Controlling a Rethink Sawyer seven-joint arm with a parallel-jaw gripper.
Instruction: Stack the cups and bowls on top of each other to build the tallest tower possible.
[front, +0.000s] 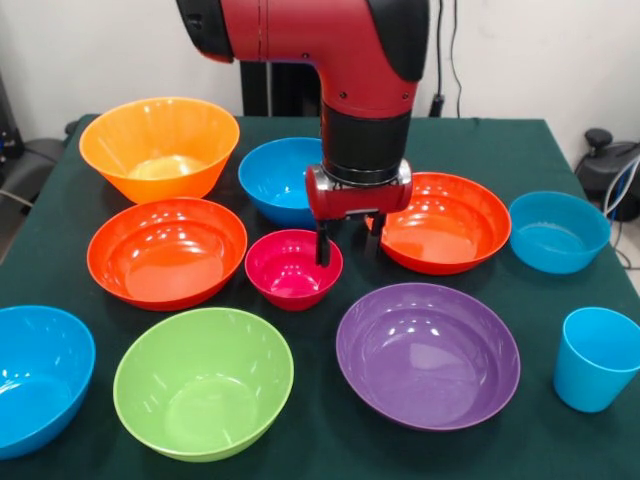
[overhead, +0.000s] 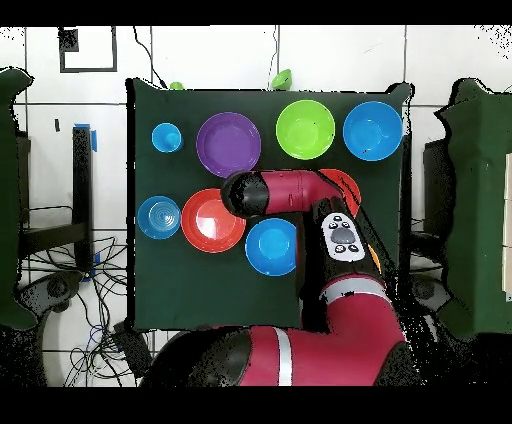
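Hovering gripper (front: 348, 245), fingers spread and empty, straddles the far-right rim of the small magenta bowl (front: 293, 268): left-hand finger (front: 323, 247) at the rim, the other between it and the right red-orange bowl (front: 443, 221). Light-blue tumbler (front: 596, 357) stands near right, well apart.

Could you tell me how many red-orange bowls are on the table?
2. One red-orange bowl sits in front of the yellow-orange bowl; the other red-orange bowl lies behind the purple bowl, beside the gripper. None seems hidden.
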